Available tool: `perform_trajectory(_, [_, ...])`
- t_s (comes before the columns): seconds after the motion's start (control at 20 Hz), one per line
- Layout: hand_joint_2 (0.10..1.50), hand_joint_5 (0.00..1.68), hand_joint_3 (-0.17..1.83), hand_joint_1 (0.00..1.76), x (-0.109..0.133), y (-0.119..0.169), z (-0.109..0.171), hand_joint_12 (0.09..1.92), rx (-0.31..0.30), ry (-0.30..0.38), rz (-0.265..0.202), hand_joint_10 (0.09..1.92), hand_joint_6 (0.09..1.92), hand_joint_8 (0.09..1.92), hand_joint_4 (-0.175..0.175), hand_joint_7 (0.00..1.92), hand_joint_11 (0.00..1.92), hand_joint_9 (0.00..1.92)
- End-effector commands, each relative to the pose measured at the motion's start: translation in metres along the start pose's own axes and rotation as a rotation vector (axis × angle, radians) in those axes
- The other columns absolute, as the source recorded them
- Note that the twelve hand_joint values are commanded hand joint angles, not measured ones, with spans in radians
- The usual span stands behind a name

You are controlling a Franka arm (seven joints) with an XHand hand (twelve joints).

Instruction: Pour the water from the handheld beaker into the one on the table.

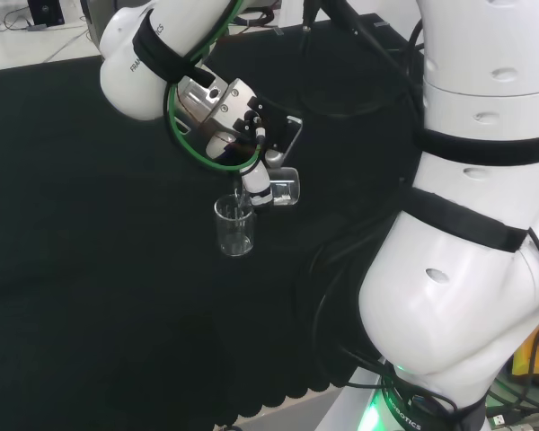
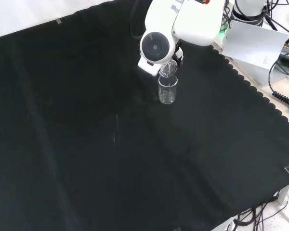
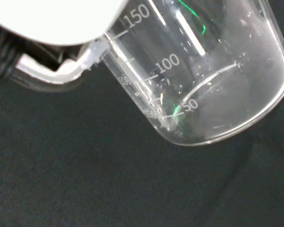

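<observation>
Head view: the robot hand (image 1: 251,148) is seen above the middle of the desk (image 1: 90,224), which is covered with black cloth. A clear glass beaker (image 1: 283,187) is gripped in the robot hand, with the fingers curled round it, and it is tipped over so that its mouth is turned toward a second beaker (image 1: 234,226). That second beaker stands upright on the cloth, just below and to the left of the held one. A thin stream of water appears to run from the held beaker's lip down into the standing one, though this is hard to make out.

From the front view, the standing beaker (image 2: 167,89) is found just below the arm's white link with its round grey cap (image 2: 155,46), and the rim of the tilted beaker (image 2: 169,70) is seen right above its mouth.

Wrist view: the held beaker (image 3: 203,85) is shown close up and tilted, with printed scale marks on its wall and droplets inside. A blurred white part of the robot hand (image 3: 57,23) lies against it.
</observation>
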State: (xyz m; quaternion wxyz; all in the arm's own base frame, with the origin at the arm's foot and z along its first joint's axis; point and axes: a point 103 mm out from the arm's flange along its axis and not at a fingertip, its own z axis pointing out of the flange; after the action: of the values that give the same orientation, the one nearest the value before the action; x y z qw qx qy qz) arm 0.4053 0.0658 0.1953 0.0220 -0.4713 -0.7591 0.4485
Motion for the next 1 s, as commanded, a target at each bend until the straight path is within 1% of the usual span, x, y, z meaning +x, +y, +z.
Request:
perform_trajectory(0.05, [0.53,1.32,0.83,1.32,0.005,0.004,-0.001,0.69,0.022,-0.026,0.006,0.09,0.64,0.6,-0.175,1.38,1.45,1.8])
perform_trajectory(0.35, [0.53,1.32,0.83,1.32,0.006,0.005,-0.007,0.69,0.044,-0.068,0.022,0.09,0.64,0.6,-0.175,1.38,1.44,1.8])
perform_trajectory(1.0, [0.53,1.32,0.83,1.32,0.006,0.002,-0.012,0.69,0.091,-0.106,0.037,0.09,0.65,0.61,-0.175,1.38,1.44,1.8])
